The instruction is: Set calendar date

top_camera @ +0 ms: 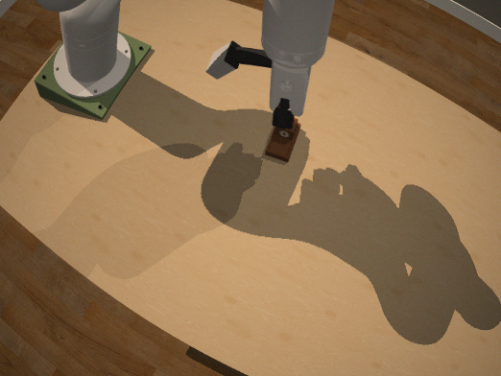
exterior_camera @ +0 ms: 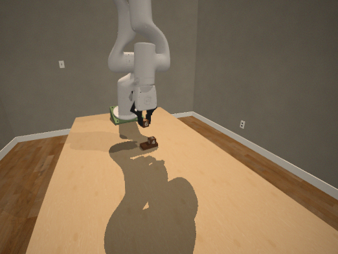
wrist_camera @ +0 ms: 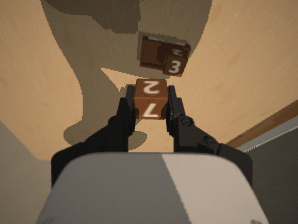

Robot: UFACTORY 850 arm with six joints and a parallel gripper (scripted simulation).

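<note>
My gripper (wrist_camera: 150, 95) is shut on a brown number cube (wrist_camera: 150, 98) and holds it in the air above the table. In the wrist view the held cube shows a 2 and a 7; in the exterior view the held cube (exterior_camera: 146, 123) shows a 6. Below stands the dark brown tray (exterior_camera: 148, 146) with the second cube (exterior_camera: 152, 140) in it, which shows a 4 there. In the wrist view that second cube (wrist_camera: 174, 61) shows a 3 and sits at one end of the tray (wrist_camera: 154, 52). From above, the gripper (top_camera: 283, 126) and held cube cover part of the tray (top_camera: 281, 145).
The arm's green base plate (top_camera: 93, 74) is bolted at the far left of the wooden table. The table's edge and the floor (wrist_camera: 265, 125) lie well away from the tray, at the lower right of the wrist view.
</note>
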